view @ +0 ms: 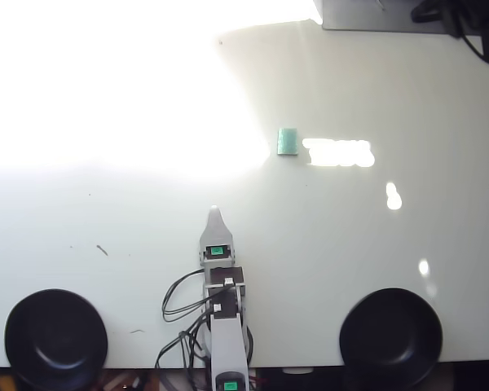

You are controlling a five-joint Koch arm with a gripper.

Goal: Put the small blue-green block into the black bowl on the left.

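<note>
gripper (215,213) jaws stacked, bowls' lower rims cropped

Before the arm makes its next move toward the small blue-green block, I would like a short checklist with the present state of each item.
1. Small blue-green block lies flat and alone on the table: ok.
2. Straight path from the gripper up and right to the block is free of other things: ok.
3. Jaws open enough for the block: cannot tell, only one tip shows from above.
4. Black bowl at the lower left of the overhead view looks empty: ok.
5. The other bowl at the lower right, which looks the same, must not be mistaken for it: ok, they stand far apart.
</note>
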